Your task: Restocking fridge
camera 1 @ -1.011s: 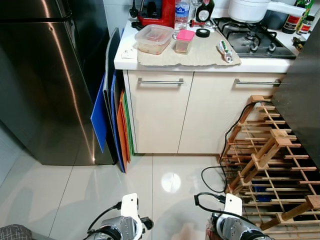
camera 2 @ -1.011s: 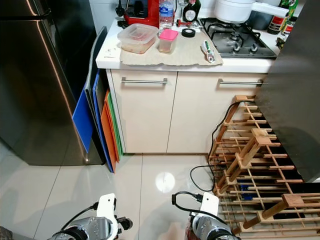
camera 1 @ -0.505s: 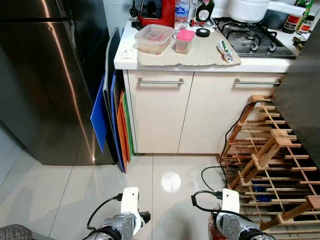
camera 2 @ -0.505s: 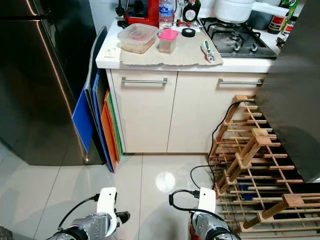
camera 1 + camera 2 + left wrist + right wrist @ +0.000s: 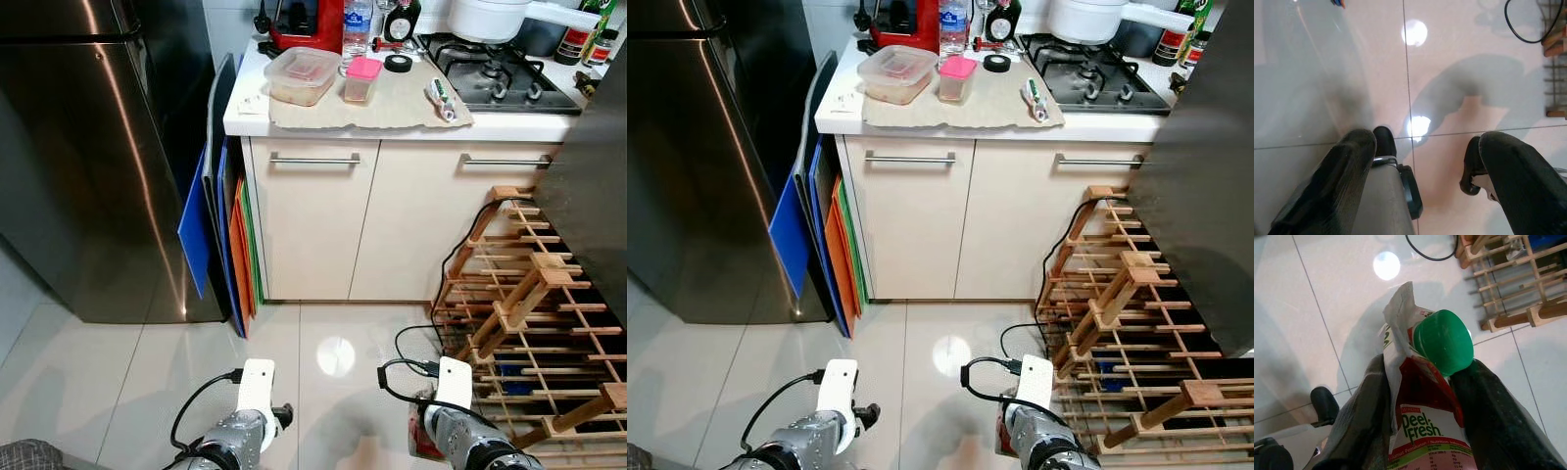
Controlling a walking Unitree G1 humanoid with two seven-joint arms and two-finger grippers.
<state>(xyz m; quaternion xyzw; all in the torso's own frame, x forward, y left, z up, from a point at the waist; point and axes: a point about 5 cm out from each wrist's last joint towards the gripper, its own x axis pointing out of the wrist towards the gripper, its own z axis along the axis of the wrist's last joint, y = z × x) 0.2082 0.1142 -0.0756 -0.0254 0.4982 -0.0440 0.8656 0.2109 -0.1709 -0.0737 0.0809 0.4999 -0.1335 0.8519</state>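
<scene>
Right wrist view: green-capped carton (image 5: pixel 1425 396) pinched upright in right claw (image 5: pixel 1422 411), cap up. Left claw (image 5: pixel 1422 161) spread, empty, above floor. Fridge (image 5: pixel 88 157) far off, upper left of frame.

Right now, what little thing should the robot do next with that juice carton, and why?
Probably turn left toward the fridge. The right gripper already has its jaws closed on the carton with the green cap, low over the floor. The fridge door looks shut, and the left gripper hangs open and empty, so that arm could likely pull the door.
</scene>
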